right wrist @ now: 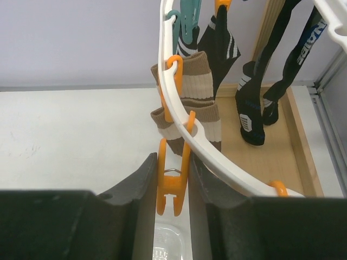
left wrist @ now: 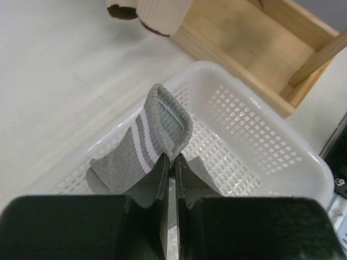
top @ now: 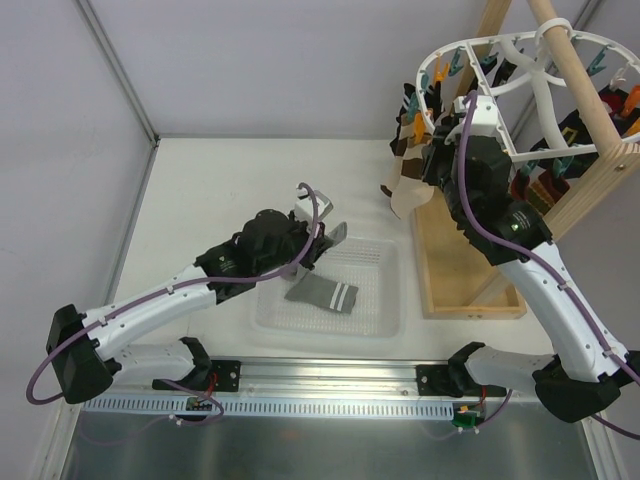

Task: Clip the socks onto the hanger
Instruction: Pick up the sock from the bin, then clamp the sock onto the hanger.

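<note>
We've got the short grey white-striped ankle sock point(left wrist: 162, 124), cuff pinched in our left gripper point(left wrist: 169, 168) over the white plastic basket point(left wrist: 227, 70) at the near edge. Far-right corner: our right gripper point(right wrist: 172, 176) squeezes an orange plastic clip point(right wrist: 172, 189) on the white oval hanger point(right wrist: 162, 38), likely opening it.

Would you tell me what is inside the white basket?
A grey sock lies flat on the basket floor. The left tool, shut on a second sock, hangs over it and hides part of the floor.

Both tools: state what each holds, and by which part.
Left tool pinches a grey sock at its striped cuff. Right tool squeezes an orange clip by its sides.
</note>
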### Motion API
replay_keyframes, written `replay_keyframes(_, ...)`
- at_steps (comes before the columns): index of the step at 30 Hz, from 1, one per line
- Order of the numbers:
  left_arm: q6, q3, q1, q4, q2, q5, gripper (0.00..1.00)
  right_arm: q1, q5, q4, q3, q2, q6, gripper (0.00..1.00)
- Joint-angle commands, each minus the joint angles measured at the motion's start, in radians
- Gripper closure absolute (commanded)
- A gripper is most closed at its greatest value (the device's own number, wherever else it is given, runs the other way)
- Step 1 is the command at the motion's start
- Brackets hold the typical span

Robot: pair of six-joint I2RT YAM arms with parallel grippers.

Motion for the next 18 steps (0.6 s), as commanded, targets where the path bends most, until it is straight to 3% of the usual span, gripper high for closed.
replay_keyframes(1, -0.021, 0.055, 0.011, 0.107, -0.012, 0.132, 1.00, 0.000, -0.080, 0.057, 0.044, -0.008, 0.033, 0.99)
replay_keyframes(8, -0.108, 0.260, 0.013, 0.168, 0.127, 0.248, 1.00, 0.000, -0.147, 0.085, 0.029, -0.024, 0.065, 0.99)
replay_keyframes(18, -0.162, 0.513, 0.016, 0.182, 0.321, 0.311, 1.00, 0.000, -0.132, 0.100, 0.009, -0.048, 0.068, 0.99)
